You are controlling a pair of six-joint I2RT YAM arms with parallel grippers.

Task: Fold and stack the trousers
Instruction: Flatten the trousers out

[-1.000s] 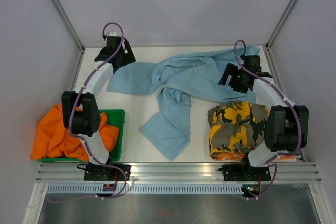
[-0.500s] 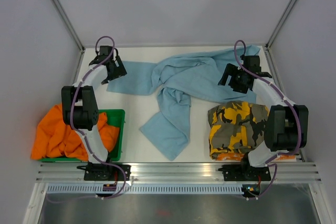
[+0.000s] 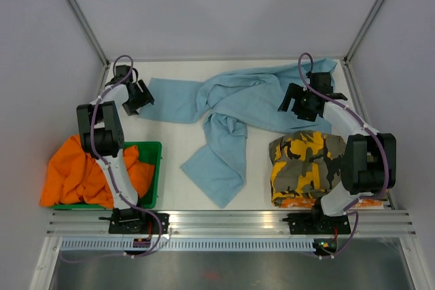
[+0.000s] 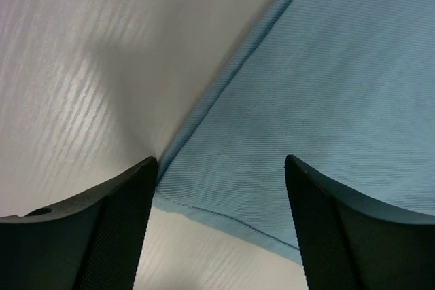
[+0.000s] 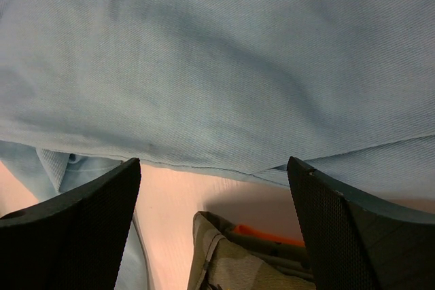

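You will find the left pincer (image 4: 217, 168) and right pincer (image 5: 214, 168) cut off by the lower edge of their own wrist views, with only the finger ends showing. The blue trousers (image 3: 234, 106) run past the frame in both close views. From above, the green tray (image 3: 156, 174) is largely covered by the orange garment (image 3: 71, 174). Your right arm (image 3: 363, 161) hides one side of the camouflage trousers (image 3: 306, 164), and the right wrist view catches only a corner of them.

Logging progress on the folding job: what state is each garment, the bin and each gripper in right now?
Blue trousers: unfolded, spread out and crumpled.
Camouflage trousers: folded, beside the right arm.
Orange trousers: unfolded, heaped.
Green bin: holds the orange heap, which spills over its left side.
Left gripper: jaws open, at the blue trousers' corner.
Right gripper: jaws open, over the blue trousers' edge.
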